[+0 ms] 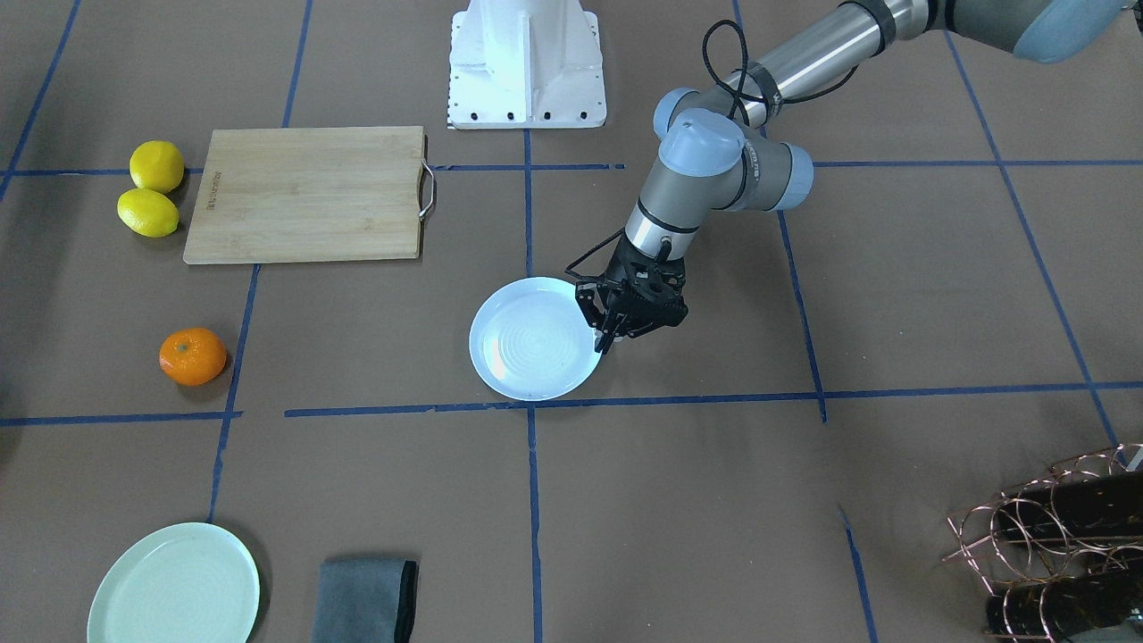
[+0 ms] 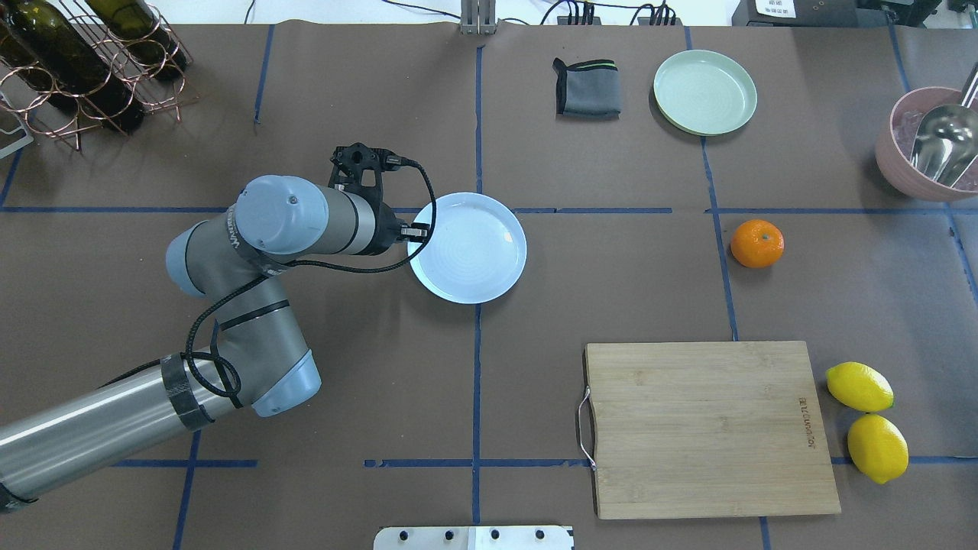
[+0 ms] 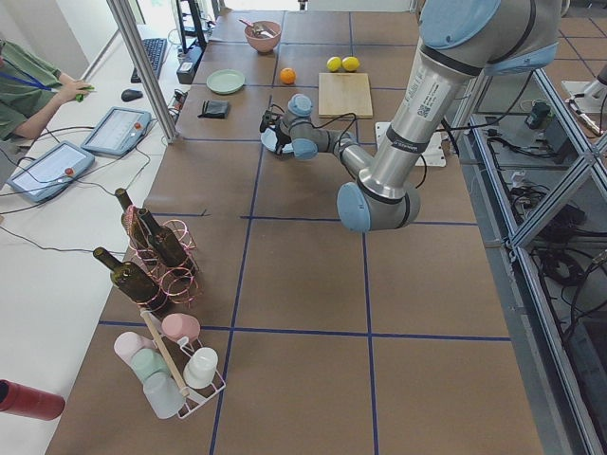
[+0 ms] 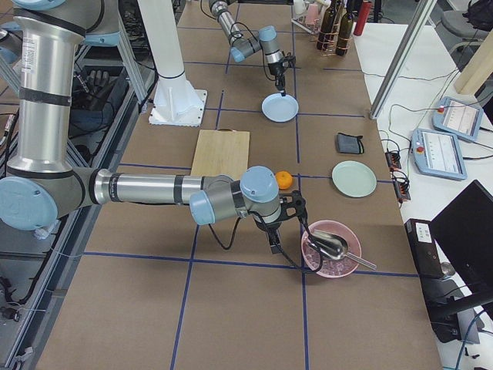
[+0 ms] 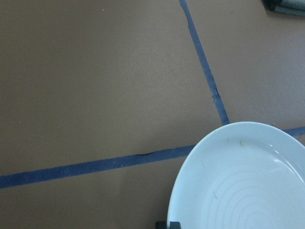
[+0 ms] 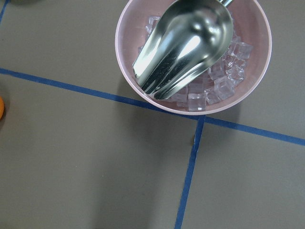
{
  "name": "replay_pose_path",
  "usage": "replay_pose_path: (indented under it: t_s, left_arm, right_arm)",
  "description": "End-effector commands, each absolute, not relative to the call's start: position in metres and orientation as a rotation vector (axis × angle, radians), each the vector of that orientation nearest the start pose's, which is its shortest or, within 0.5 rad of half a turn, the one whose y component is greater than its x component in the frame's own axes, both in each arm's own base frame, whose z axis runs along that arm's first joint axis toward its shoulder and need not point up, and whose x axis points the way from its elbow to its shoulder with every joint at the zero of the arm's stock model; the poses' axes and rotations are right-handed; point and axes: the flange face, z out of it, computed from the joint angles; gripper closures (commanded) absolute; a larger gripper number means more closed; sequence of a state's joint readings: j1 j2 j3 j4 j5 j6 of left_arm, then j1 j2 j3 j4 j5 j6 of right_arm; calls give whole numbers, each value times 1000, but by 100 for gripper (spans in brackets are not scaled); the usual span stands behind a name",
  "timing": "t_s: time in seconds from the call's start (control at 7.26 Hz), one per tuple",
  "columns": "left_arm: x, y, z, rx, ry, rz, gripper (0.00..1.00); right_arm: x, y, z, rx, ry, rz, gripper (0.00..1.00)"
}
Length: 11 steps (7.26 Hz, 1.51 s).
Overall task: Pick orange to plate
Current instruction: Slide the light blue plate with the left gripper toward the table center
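The orange (image 2: 757, 243) lies alone on the brown table to the right of centre, also at the left in the front view (image 1: 192, 356). The white plate (image 2: 470, 256) sits at the table's middle. My left gripper (image 2: 416, 231) is shut on the plate's left rim, seen in the front view (image 1: 605, 344) at the plate's right edge (image 1: 534, 353). The left wrist view shows the plate (image 5: 238, 191) at bottom right. My right gripper (image 4: 274, 245) shows only in the right side view, between the orange (image 4: 284, 179) and a pink bowl; I cannot tell its state.
A wooden cutting board (image 2: 707, 428) lies near the robot, with two lemons (image 2: 859, 387) to its right. A mint-green plate (image 2: 704, 92) and grey cloth (image 2: 587, 88) lie at the far side. A pink bowl (image 2: 928, 145) holds ice and a scoop. A bottle rack (image 2: 76, 61) stands far left.
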<state>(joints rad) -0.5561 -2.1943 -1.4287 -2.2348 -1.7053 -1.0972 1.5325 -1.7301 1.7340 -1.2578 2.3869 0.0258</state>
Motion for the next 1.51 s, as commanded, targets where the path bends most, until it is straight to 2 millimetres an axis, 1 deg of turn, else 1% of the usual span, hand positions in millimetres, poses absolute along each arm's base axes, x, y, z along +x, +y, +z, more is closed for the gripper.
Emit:
replay_pose_path:
  t_s: [0.0,0.14,0.28,0.41,0.55,0.69,0.83,0.96,1.1,1.24,1.38]
  left_arm:
    - [557,-484,279,454,1048,6,96]
    - [557,-484,279,452,1049,5,63]
    - [557,-484,278,454,1051,4,14]
    - [556,-483,274,460,1057,13,0]
    - [552,-485,274,453,1051,18,0]
    - [534,-493,274,444,1058,20,0]
    - [485,-505,274,455,1009,137,0]
    - [421,-524,271,505,918,213,0]
    - [368,-539,285,508,857,303,0]
    - [300,-560,322,406,870,304,0]
    - [247,-556,376,256,943,260,0]
  right_arm:
    - [44,-443,617,270,-817,-140,0]
    - [44,-443,616,271,-817,-140,0]
    - [44,-443,617,272,-816,-145,0]
    - [44,-443,617,275,-814,-149,0]
    - [44,-444,615,281,-813,-149,0]
    - [44,-445,611,331,-811,-166,0]
    - [44,-452,599,342,-820,-124,0]
    - [43,-469,580,382,-825,-124,0]
    - [27,-491,553,419,-835,-174,0]
    - [-4,-506,533,406,-856,-187,0]
    - [-54,-533,498,421,-836,-219,0]
